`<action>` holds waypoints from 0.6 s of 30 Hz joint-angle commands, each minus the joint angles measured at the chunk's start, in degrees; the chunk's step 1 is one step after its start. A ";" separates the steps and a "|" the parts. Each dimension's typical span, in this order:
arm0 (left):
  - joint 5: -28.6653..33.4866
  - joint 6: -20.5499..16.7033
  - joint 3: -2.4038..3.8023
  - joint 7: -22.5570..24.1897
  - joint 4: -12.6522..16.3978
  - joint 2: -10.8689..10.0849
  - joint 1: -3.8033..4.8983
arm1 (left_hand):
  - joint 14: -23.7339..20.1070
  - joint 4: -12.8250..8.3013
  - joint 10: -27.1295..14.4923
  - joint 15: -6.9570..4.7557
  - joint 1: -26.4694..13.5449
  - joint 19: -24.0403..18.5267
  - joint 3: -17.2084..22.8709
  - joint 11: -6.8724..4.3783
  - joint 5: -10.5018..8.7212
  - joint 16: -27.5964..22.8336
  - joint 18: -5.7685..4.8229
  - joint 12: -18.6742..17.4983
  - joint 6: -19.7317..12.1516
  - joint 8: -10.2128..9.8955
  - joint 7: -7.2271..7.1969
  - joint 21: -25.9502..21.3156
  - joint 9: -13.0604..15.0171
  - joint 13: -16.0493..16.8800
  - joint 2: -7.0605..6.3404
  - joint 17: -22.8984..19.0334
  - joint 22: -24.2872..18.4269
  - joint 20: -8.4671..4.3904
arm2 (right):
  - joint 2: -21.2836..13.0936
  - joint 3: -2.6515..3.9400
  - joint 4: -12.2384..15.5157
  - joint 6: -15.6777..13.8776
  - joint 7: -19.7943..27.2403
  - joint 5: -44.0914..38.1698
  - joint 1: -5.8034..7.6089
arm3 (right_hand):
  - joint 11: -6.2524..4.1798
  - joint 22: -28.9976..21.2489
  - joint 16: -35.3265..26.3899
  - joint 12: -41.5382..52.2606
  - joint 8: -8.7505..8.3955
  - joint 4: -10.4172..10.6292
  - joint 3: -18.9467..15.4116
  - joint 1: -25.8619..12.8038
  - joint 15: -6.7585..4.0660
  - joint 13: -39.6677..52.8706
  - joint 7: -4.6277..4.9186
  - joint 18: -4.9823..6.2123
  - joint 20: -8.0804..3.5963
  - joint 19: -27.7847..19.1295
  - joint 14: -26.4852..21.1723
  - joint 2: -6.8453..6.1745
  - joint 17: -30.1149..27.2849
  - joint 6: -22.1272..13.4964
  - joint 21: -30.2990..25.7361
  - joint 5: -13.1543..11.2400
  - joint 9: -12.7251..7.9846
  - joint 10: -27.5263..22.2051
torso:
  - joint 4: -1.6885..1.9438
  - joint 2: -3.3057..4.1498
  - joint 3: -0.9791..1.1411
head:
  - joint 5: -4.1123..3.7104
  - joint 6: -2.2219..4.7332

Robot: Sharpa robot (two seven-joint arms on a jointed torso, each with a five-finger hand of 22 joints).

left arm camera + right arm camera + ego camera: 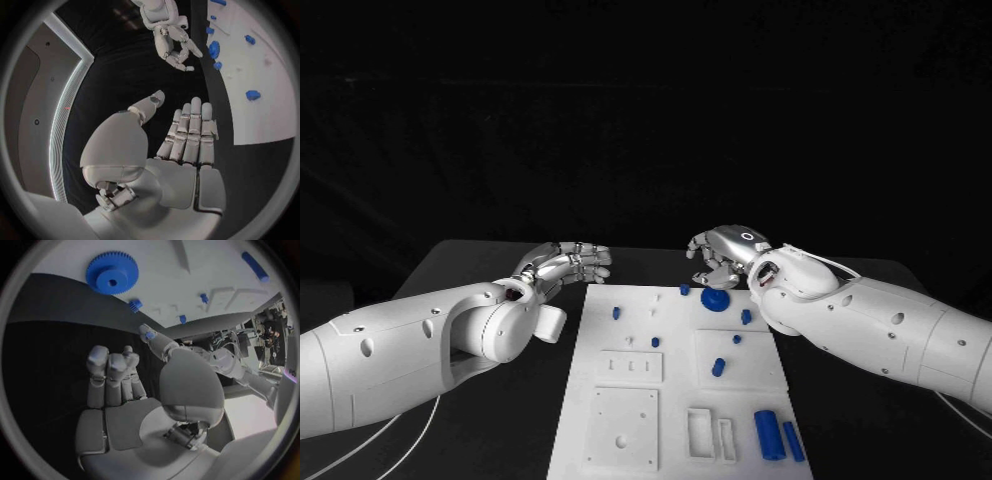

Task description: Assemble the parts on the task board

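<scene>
The white task board lies in the middle of the black table, also seen in the left wrist view and the right wrist view. A blue gear lies near its far edge, with a small blue part beside it. My right hand hovers just beyond that edge, over the gear. Its fingers are half curled, the thumb stands apart, and nothing is between them. My left hand is off the board's far-left corner with straight fingers, holding nothing.
Several small blue parts are scattered over the board's far half. Two long blue cylinders lie at its near right. White raised blocks with slots and frames fill the near half. Bare table flanks the board.
</scene>
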 commanded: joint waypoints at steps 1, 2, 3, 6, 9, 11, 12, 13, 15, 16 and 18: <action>-0.28 0.79 0.05 0.48 0.07 0.06 0.08 | -0.14 -0.41 0.26 0.41 -0.36 -0.45 -0.08 -0.06 0.18 -0.26 0.58 -0.24 0.48 -0.22 0.58 0.15 -0.05 -0.07 0.05 0.10 1.18 0.12 | 0.39 -0.76 -0.10 2.72 1.51 -5.87 -0.04 | -1.00 0.91 -0.35 0.23 0.39 -0.42 -0.08 0.16 -0.46 -0.11 -0.23 3.93 0.15 -0.25 0.07 0.03 0.11 7.36 0.27 -0.08 0.07 -2.41 | 0.07 0.04 -0.03 | -0.03 -0.10; -0.28 0.78 0.05 0.47 0.05 0.09 0.08 | -0.14 -0.42 0.26 0.41 -0.36 -0.45 -0.08 -0.06 0.18 -0.26 0.59 -0.24 0.49 -0.22 0.58 0.15 -0.05 -0.07 0.05 0.10 1.18 0.12 | 0.59 -1.05 -0.27 2.80 1.28 -6.09 -0.06 | -1.02 0.92 -0.37 0.25 0.41 -0.48 -0.20 0.02 -0.47 -0.12 -0.26 3.93 0.19 -0.25 0.08 -0.01 0.13 7.45 0.30 -0.08 0.07 -2.40 | 0.09 0.04 -0.03 | -0.06 -0.11; -0.28 0.80 0.05 0.47 0.03 0.11 0.08 | -0.14 -0.42 0.26 0.41 -0.36 -0.45 -0.08 -0.06 0.18 -0.27 0.59 -0.23 0.49 -0.21 0.58 0.15 -0.05 -0.07 0.05 0.10 1.18 0.13 | 0.90 -1.44 -0.52 2.70 0.81 -6.82 -0.10 | -1.06 0.93 -0.39 0.27 0.42 -0.54 -0.64 -0.53 -0.50 -0.15 -0.29 3.93 0.28 -0.25 0.10 -0.21 0.17 7.60 0.36 -0.07 0.06 -2.38 | 0.11 0.05 -0.01 | -0.09 -0.11; -0.28 0.83 0.05 0.47 0.01 0.16 0.08 | -0.14 -0.43 0.26 0.41 -0.36 -0.45 -0.08 -0.06 0.18 -0.27 0.59 -0.23 0.49 -0.21 0.58 0.15 -0.05 -0.07 0.06 0.11 1.18 0.13 | 1.53 -1.83 -1.07 2.37 -0.02 -6.93 -0.22 | -1.07 0.93 -0.44 0.28 0.31 -0.46 -1.65 -1.76 -0.51 -0.23 -0.30 3.93 0.39 -0.24 0.15 -0.52 0.25 7.64 0.45 -0.08 -0.02 -2.37 | 0.13 0.04 -0.02 | -0.09 -0.15; -0.28 0.89 0.05 0.47 -0.04 0.29 0.08 | -0.14 -0.43 0.27 0.42 -0.36 -0.45 -0.07 -0.06 0.18 -0.27 0.59 -0.23 0.49 -0.21 0.58 0.16 -0.06 -0.07 0.06 0.11 1.18 0.13 | 2.18 -2.05 -1.66 2.32 -0.92 -7.46 -0.36 | -1.06 0.88 -0.48 0.26 0.15 -0.26 -2.44 -2.76 -0.50 -0.31 -0.28 3.93 0.43 -0.21 0.20 -0.79 0.33 7.57 0.48 -0.08 -0.11 -2.40 | 0.16 0.04 -0.06 | -0.13 -0.21; -0.28 0.92 0.05 0.46 -0.06 0.35 0.08 | -0.13 -0.44 0.27 0.42 -0.36 -0.45 -0.07 -0.06 0.18 -0.28 0.59 -0.23 0.50 -0.21 0.58 0.16 -0.06 -0.07 0.06 0.11 1.19 0.13 | 2.48 -2.18 -1.89 2.46 -1.25 -7.83 -0.44 | -1.05 0.86 -0.50 0.26 0.12 -0.19 -2.65 -3.02 -0.49 -0.33 -0.28 3.93 0.42 -0.20 0.22 -0.84 0.35 7.58 0.48 -0.08 -0.13 -2.41 | 0.16 0.01 -0.08 | -0.12 -0.27; -0.28 0.94 0.05 0.46 -0.06 0.35 0.08 | -0.13 -0.44 0.27 0.42 -0.37 -0.45 -0.07 -0.06 0.18 -0.28 0.59 -0.23 0.50 -0.21 0.58 0.16 -0.06 -0.07 0.07 0.12 1.19 0.13 | 2.60 -2.24 -1.98 2.47 -1.39 -7.84 -0.47 | -1.05 0.86 -0.50 0.26 0.11 -0.17 -2.70 -3.08 -0.49 -0.34 -0.28 3.93 0.42 -0.20 0.22 -0.84 0.36 7.58 0.48 -0.08 -0.14 -2.41 | 0.19 0.01 -0.09 | -0.12 -0.29; -0.28 0.95 0.05 0.45 -0.05 0.35 0.08 | -0.14 -0.44 0.27 0.42 -0.37 -0.45 -0.07 -0.06 0.18 -0.28 0.59 -0.23 0.50 -0.21 0.58 0.16 -0.06 -0.07 0.07 0.12 1.19 0.13 | 2.72 -2.32 -2.06 2.67 -1.46 -7.87 -0.52 | -1.04 0.85 -0.51 0.26 0.09 -0.02 -2.91 -3.43 -0.48 -0.35 -0.28 3.93 0.43 -0.18 0.24 -0.93 0.38 7.60 0.49 -0.08 -0.15 -2.41 | 0.20 0.00 -0.09 | -0.11 -0.33; -0.28 0.96 0.05 0.44 -0.05 0.35 0.08 | -0.13 -0.44 0.27 0.42 -0.37 -0.45 -0.07 -0.06 0.18 -0.28 0.59 -0.23 0.50 -0.21 0.58 0.16 -0.06 -0.07 0.07 0.12 1.19 0.14 | 2.90 -2.42 -2.23 2.75 -1.65 -7.87 -0.56 | -1.05 0.83 -0.52 0.27 0.07 0.10 -3.06 -3.66 -0.48 -0.37 -0.28 3.93 0.43 -0.17 0.26 -0.95 0.40 7.63 0.49 -0.08 -0.16 -2.41 | 0.18 0.02 -0.09 | -0.13 -0.38; -0.28 0.96 0.05 0.44 -0.05 0.35 0.08 | -0.13 -0.44 0.27 0.42 -0.37 -0.45 -0.07 -0.06 0.17 -0.28 0.59 -0.23 0.50 -0.21 0.58 0.16 -0.06 -0.07 0.07 0.12 1.19 0.14 | 2.95 -2.48 -2.26 2.75 -1.72 -7.87 -0.59 | -1.05 0.83 -0.52 0.27 0.07 0.12 -3.10 -3.71 -0.48 -0.37 -0.28 3.93 0.43 -0.17 0.27 -0.95 0.40 7.63 0.49 -0.08 -0.17 -2.41 | 0.15 0.02 -0.09 | -0.11 -0.40; -0.28 0.97 0.05 0.44 -0.08 0.37 0.08 | -0.13 -0.44 0.27 0.42 -0.38 -0.46 -0.07 -0.06 0.17 -0.29 0.59 -0.23 0.50 -0.21 0.59 0.16 -0.06 -0.07 0.07 0.12 1.19 0.14 | 3.14 -2.59 -2.47 2.74 -2.03 -7.95 -0.69 | -1.07 0.80 -0.54 0.28 0.05 0.29 -3.23 -3.93 -0.49 -0.40 -0.30 3.93 0.41 -0.15 0.29 -0.88 0.43 7.69 0.48 -0.07 -0.18 -2.40 | 0.13 0.02 -0.10 | -0.07 -0.45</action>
